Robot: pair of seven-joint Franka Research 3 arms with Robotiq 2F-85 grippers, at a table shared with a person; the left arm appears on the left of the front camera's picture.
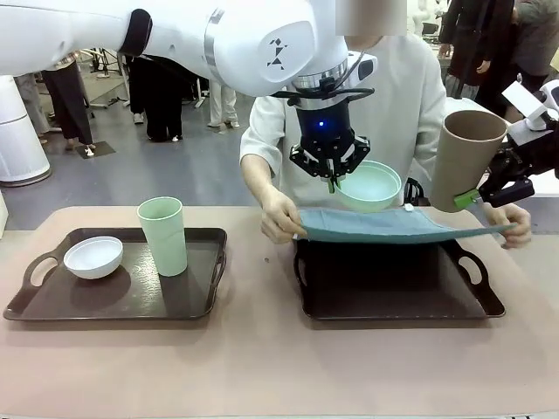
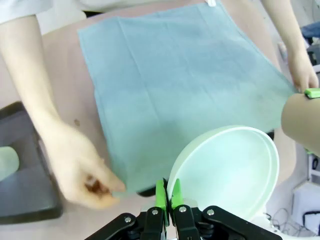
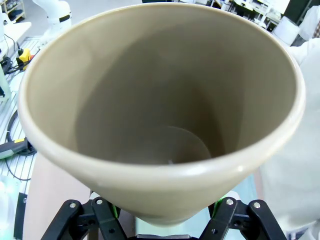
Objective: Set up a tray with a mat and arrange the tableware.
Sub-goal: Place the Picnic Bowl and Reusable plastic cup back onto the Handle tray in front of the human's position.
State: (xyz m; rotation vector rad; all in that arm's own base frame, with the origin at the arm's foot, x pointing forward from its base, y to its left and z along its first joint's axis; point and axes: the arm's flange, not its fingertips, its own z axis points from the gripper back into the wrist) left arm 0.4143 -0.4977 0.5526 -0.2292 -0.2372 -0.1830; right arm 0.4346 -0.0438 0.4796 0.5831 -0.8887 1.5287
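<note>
A person's hands (image 1: pixel 278 218) hold a teal mat (image 1: pixel 393 225) spread just above the right dark tray (image 1: pixel 397 307). My left gripper (image 1: pixel 330 179) hangs above the mat's far edge, shut on the rim of the mint green bowl (image 1: pixel 371 186). In the left wrist view the fingertips (image 2: pixel 161 192) pinch the bowl (image 2: pixel 230 170) rim over the mat (image 2: pixel 180 85). My right gripper (image 1: pixel 476 197) holds the tilted brown cup (image 1: pixel 467 157) in the air at the far right. The right wrist view looks into the brown cup (image 3: pixel 165 110), held at its base by the right gripper (image 3: pixel 165 216).
The left tray (image 1: pixel 201 297) carries a white bowl (image 1: pixel 93 256) and a pale green cup (image 1: pixel 162 234), upright. The person sits at the far side, with a hand (image 2: pixel 80 167) at the mat's near corner and the other hand (image 2: pixel 302 70) at the opposite edge.
</note>
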